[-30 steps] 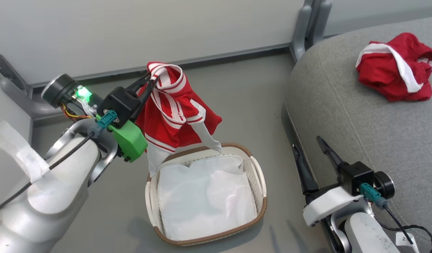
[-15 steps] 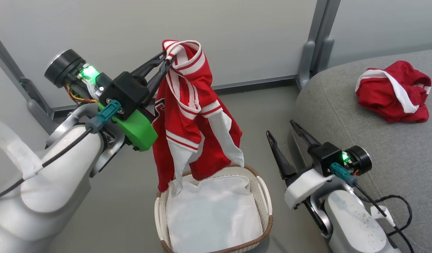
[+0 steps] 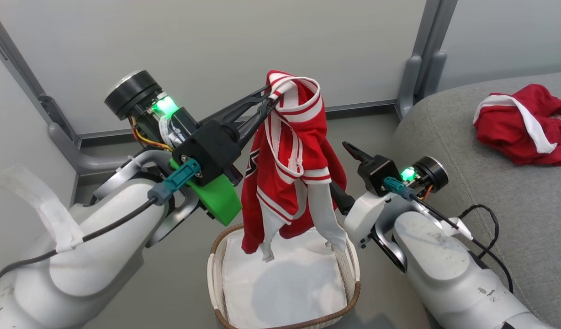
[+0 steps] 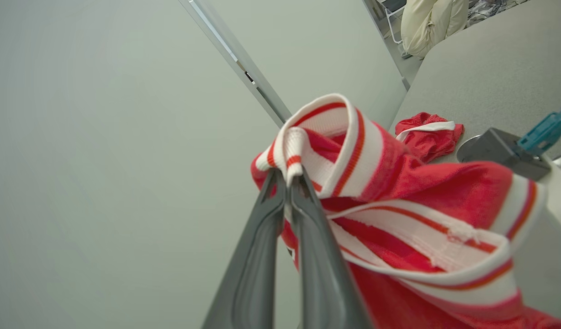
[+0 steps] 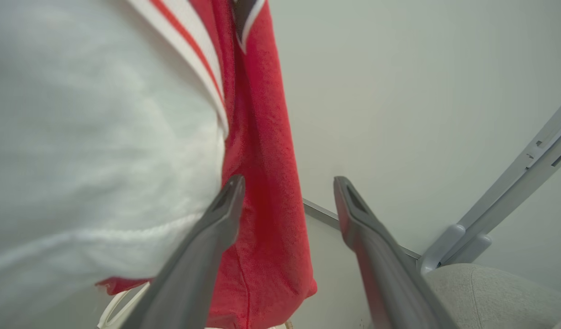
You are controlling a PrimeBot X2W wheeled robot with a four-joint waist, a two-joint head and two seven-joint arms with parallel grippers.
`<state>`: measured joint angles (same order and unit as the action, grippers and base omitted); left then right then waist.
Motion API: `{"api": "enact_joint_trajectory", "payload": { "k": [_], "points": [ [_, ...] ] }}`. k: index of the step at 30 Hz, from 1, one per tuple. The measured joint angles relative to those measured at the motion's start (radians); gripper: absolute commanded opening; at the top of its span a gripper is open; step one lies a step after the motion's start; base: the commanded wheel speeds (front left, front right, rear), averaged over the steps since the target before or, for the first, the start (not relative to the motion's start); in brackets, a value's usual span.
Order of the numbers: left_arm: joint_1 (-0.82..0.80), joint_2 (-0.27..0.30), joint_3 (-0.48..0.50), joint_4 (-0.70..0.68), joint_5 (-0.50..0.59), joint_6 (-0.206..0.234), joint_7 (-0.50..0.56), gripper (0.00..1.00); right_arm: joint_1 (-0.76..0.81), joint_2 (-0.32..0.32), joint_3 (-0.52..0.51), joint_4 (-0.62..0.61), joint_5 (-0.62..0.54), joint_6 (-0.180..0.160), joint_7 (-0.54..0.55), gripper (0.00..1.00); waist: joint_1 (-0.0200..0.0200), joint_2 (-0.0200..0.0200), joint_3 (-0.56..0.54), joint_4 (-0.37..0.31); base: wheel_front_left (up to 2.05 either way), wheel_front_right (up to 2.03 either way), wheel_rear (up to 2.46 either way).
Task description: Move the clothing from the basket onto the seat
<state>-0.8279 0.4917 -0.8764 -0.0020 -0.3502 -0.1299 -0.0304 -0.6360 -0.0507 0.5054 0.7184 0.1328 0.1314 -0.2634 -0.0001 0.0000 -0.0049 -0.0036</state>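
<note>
Pinching jersey (image 3: 292, 169) collar w/ L gripper (image 3: 273, 93), above basket (image 3: 356, 287), hem over it. Holding R gripper (image 5: 289, 183) wide, empty, beside jersey, right of basket. Seeing 2nd red piece (image 3: 520, 123) on seat (image 3: 468, 160), further right.

pale grey-green partition panels (image 3: 244, 41) stand between grey metal posts (image 3: 424, 50) on rounded feet, a thin rail (image 3: 367, 106) running along their base above a smooth grey floor (image 3: 381, 132). a grey woven sofa cushion (image 3: 527, 205) curves in at the right. the light is soft, even and without glare.
</note>
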Motion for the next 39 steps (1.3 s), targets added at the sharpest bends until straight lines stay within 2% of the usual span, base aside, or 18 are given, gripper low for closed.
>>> {"api": "enact_joint_trajectory", "payload": {
  "k": [5, 10, 11, 12, 14, 17, 20, 26, 29, 30, 31, 34, 39],
  "points": [
    [-0.013, -0.003, -0.019, -0.020, -0.003, -0.001, 0.004, 0.00, -0.084, -0.011, 0.103, 0.076, 0.067, 0.000, 0.000, 1.00, 0.0000, 0.0000, 0.002, 0.010, 0.00, 0.00, 0.00],
    [-0.019, -0.007, -0.037, -0.025, -0.012, -0.001, 0.007, 0.00, -0.149, -0.017, 0.268, 0.135, 0.179, 0.000, 0.000, 1.00, 0.0000, 0.0000, 0.004, 0.019, 0.00, 0.00, 0.00],
    [-0.020, -0.007, -0.039, -0.025, -0.015, -0.001, 0.007, 0.00, -0.158, -0.018, 0.300, 0.143, 0.206, 0.000, 0.000, 0.77, 0.0000, 0.0000, 0.004, 0.021, 0.00, 0.00, 0.00],
    [-0.020, -0.008, -0.041, -0.024, -0.019, -0.001, 0.005, 0.00, -0.170, -0.020, 0.337, 0.149, 0.236, 0.000, 0.000, 0.36, 0.0001, 0.0000, 0.005, 0.023, 0.00, 0.00, 0.00],
    [-0.020, -0.009, -0.040, -0.021, -0.025, -0.001, 0.001, 0.00, -0.195, -0.030, 0.400, 0.158, 0.287, 0.000, 0.000, 0.00, 0.0000, 0.0000, 0.007, 0.028, 0.00, 0.00, 0.00],
    [-0.015, -0.008, -0.030, -0.010, -0.041, 0.012, -0.006, 0.00, -0.226, -0.046, 0.447, 0.162, 0.354, 0.000, 0.000, 0.00, 0.0000, 0.0000, 0.012, 0.034, 0.00, 0.00, 0.00],
    [0.019, 0.003, -0.011, 0.012, -0.076, 0.034, -0.012, 0.00, -0.234, -0.058, 0.449, 0.146, 0.389, 0.000, 0.000, 0.00, 0.0000, 0.0000, 0.017, 0.037, 0.00, 0.00, 0.00],
    [0.125, 0.038, 0.033, 0.060, -0.144, 0.090, -0.052, 0.00, -0.230, -0.090, 0.362, 0.082, 0.397, 0.000, 0.000, 0.00, 0.0000, 0.0000, 0.028, 0.029, 0.00, 0.00, 0.00],
    [0.187, 0.037, 0.044, 0.085, -0.169, 0.119, -0.088, 0.46, -0.211, -0.102, 0.295, 0.053, 0.371, 0.000, 0.000, 0.00, 0.0001, 0.0000, 0.031, 0.023, 0.00, 0.00, 0.00],
    [0.209, 0.034, 0.049, 0.096, -0.182, 0.129, -0.100, 0.66, -0.205, -0.103, 0.268, 0.042, 0.358, 0.000, 0.000, 0.00, 0.0000, 0.0000, 0.032, 0.021, 0.00, 0.00, 0.00],
    [0.230, 0.029, 0.054, 0.107, -0.197, 0.139, -0.112, 1.00, -0.199, -0.105, 0.240, 0.030, 0.345, 0.000, 0.000, 0.00, 0.0000, 0.0000, 0.033, 0.019, 0.00, 0.00, 0.00],
    [0.289, 0.002, 0.063, 0.134, -0.227, 0.165, -0.150, 1.00, -0.180, -0.104, 0.161, -0.006, 0.302, 0.000, 0.000, 0.00, 0.0000, 0.0000, 0.035, 0.012, 0.00, 0.00, 0.00],
    [0.375, -0.057, 0.067, 0.173, -0.266, 0.188, -0.200, 1.00, -0.152, -0.096, 0.105, -0.036, 0.241, 0.000, 0.000, 0.00, 0.0000, 0.0000, 0.039, -0.006, 0.00, 0.00, 0.00]
  ]
}}
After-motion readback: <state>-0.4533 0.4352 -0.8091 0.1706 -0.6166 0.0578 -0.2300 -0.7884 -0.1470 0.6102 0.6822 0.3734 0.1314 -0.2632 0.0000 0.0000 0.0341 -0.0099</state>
